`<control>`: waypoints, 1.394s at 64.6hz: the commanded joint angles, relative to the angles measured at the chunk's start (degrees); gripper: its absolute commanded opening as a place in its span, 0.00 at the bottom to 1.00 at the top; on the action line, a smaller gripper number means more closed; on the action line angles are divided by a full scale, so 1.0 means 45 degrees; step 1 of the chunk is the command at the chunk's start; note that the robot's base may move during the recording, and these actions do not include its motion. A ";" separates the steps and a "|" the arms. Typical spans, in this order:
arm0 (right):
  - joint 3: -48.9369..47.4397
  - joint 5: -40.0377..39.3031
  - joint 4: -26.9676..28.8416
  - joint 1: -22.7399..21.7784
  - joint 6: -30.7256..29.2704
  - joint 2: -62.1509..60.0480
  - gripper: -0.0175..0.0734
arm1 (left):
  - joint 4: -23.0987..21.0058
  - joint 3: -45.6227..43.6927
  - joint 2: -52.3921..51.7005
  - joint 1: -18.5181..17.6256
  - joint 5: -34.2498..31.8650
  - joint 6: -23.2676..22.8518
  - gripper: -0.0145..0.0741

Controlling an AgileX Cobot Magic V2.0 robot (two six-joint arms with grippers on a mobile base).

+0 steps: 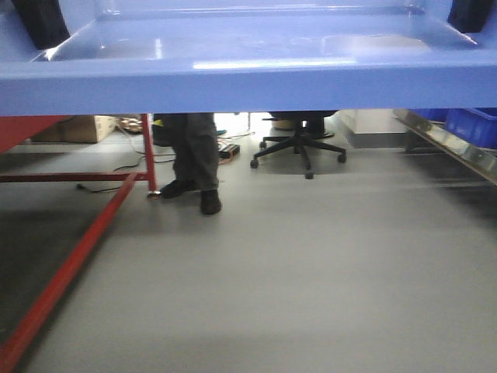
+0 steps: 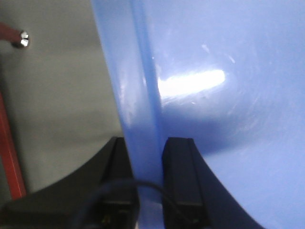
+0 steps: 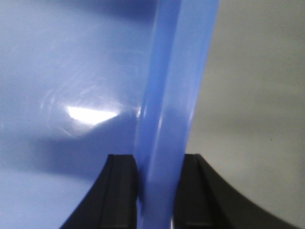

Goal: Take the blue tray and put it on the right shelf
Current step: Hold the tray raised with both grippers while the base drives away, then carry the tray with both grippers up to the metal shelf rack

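The blue tray [image 1: 248, 78] hangs in the air across the top of the front view, held level above the floor. In the left wrist view my left gripper [image 2: 147, 148] is shut on the blue tray's left rim [image 2: 138, 105], one finger on each side of it. My right gripper [image 3: 157, 164] is shut on the tray's right rim [image 3: 176, 86] the same way. Dark gripper parts [image 1: 39, 19] show at the tray's upper corners in the front view. The right shelf [image 1: 454, 148] shows its shiny steel edge at the far right.
A red-framed table [image 1: 70, 256] stands at the left. A person's legs [image 1: 194, 159] are ahead beside it. A black office chair [image 1: 299, 144] is behind. Darker blue bins [image 1: 470, 123] sit on the shelf. Grey floor [image 1: 311, 272] lies ahead.
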 commanded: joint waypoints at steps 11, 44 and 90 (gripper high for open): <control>-0.0378 -0.0953 -0.0103 0.0076 -0.0419 -0.0427 0.26 | -0.0327 -0.0384 -0.0399 -0.0250 0.0349 0.0516 0.11; -0.0378 -0.0952 -0.0103 0.0076 -0.0419 -0.0403 0.26 | -0.0327 -0.0384 -0.0399 -0.0250 0.0349 0.0516 0.11; -0.0378 -0.0952 -0.0103 0.0076 -0.0419 -0.0403 0.26 | -0.0327 -0.0384 -0.0399 -0.0250 0.0349 0.0516 0.11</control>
